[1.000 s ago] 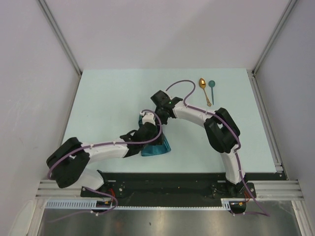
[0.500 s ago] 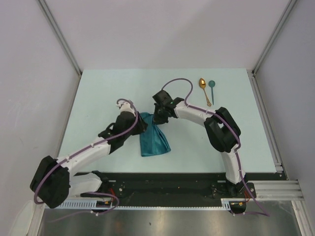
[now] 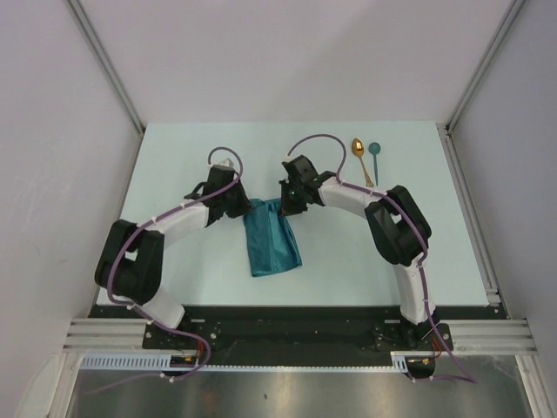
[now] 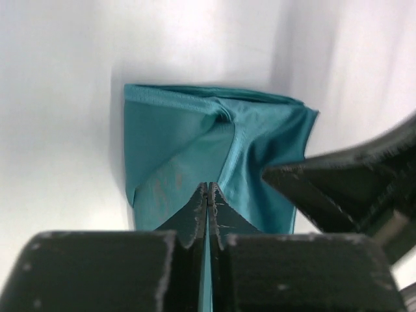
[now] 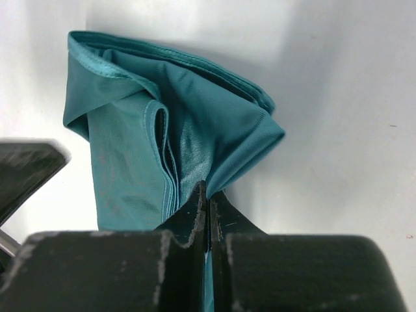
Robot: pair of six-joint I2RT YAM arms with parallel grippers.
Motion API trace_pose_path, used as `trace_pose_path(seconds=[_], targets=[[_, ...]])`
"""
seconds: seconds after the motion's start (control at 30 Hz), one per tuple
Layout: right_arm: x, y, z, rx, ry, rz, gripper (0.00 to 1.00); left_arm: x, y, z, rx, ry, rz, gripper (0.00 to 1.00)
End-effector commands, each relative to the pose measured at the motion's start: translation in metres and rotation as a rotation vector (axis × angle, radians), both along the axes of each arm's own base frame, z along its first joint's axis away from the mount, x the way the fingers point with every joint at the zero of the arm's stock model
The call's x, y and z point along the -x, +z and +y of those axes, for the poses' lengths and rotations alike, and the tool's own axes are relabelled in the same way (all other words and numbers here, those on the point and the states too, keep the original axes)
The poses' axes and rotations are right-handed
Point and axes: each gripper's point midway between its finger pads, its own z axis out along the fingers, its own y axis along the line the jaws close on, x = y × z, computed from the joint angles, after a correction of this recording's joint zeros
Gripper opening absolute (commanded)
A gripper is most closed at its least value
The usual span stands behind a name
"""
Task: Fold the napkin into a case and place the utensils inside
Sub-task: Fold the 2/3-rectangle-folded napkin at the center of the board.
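The teal napkin (image 3: 271, 239) lies folded into a long narrow band in the middle of the table, its far end bunched and lifted. My left gripper (image 3: 246, 209) is shut above that far end's left corner, with cloth showing beyond the jaws in the left wrist view (image 4: 208, 190). My right gripper (image 3: 284, 207) is shut on the right corner, pinching the napkin (image 5: 149, 130) at its tips (image 5: 208, 192). The utensils lie at the far right, apart from both grippers: a gold spoon (image 3: 360, 160) and a teal spoon (image 3: 374, 158).
A metal rail (image 3: 470, 209) runs along the table's right edge and grey walls close in the left, far and right sides. The two arms' elbows stand to either side of the napkin.
My left arm has swung from the napkin's middle to its far left corner and shut above it. The napkin lies about as long as before. The right gripper has kept its hold.
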Motion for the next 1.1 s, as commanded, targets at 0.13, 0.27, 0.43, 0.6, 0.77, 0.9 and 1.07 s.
trace_pose_path(seconds=[0.13,0.27,0.43,0.6,0.77,0.9,1.07], targets=[[-0.007,0.033,0.018,-0.018,0.079,-0.128,0.0,-0.027,-0.021,0.001,-0.038,0.012,0.006,0.0],[-0.008,0.034,0.023,0.037,0.09,-0.171,0.0,-0.033,-0.037,-0.002,-0.042,0.008,0.029,0.0],[-0.009,0.041,0.032,0.14,0.1,-0.243,0.0,-0.031,-0.048,-0.006,-0.015,0.007,0.036,0.0],[-0.006,0.034,0.043,0.243,0.11,-0.281,0.0,-0.029,-0.052,-0.011,0.02,0.006,0.031,0.0],[-0.002,0.033,0.057,0.244,0.07,-0.275,0.0,-0.024,-0.057,-0.012,0.041,0.007,0.034,0.0],[-0.002,0.021,0.052,0.233,-0.019,-0.213,0.0,-0.023,-0.052,-0.015,0.07,0.006,0.022,0.0],[-0.002,0.015,0.053,0.2,-0.04,-0.185,0.0,-0.019,-0.034,-0.018,0.103,-0.008,0.004,0.0]])
